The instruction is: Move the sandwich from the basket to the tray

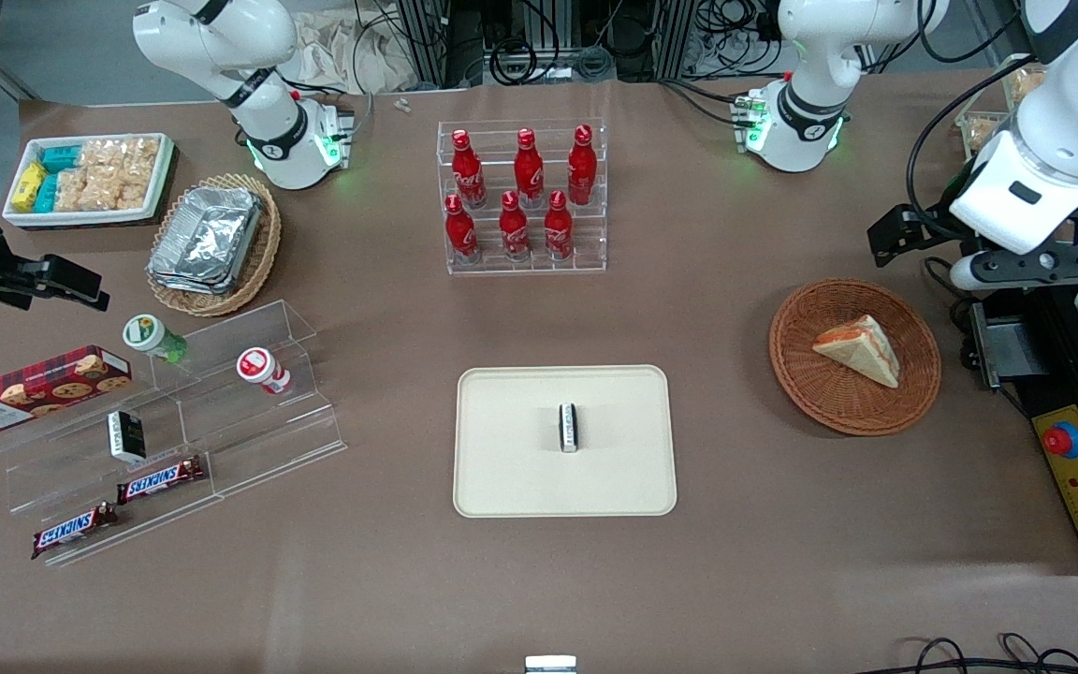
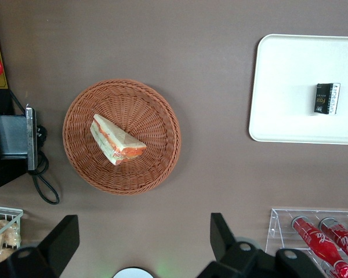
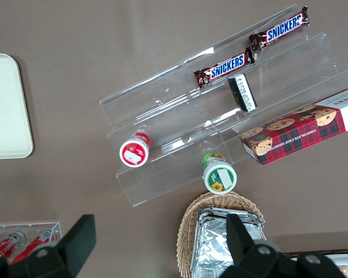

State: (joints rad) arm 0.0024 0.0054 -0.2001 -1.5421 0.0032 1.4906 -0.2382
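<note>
One sandwich (image 2: 117, 141) in basket (image 2: 156, 110); gripper (image 2: 144, 237) above, jaws spread, empty.

The hand (image 2: 142, 243) hangs with fingers spread above the table (image 2: 209, 87). The sandwich (image 2: 116, 140) lies in the basket (image 2: 156, 110), well apart from the tray (image 2: 278, 87).

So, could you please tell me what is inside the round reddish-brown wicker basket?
Only the triangular white-bread sandwich lies in the basket; the weave beneath it is hidden. The open end effector hovers above.
</note>
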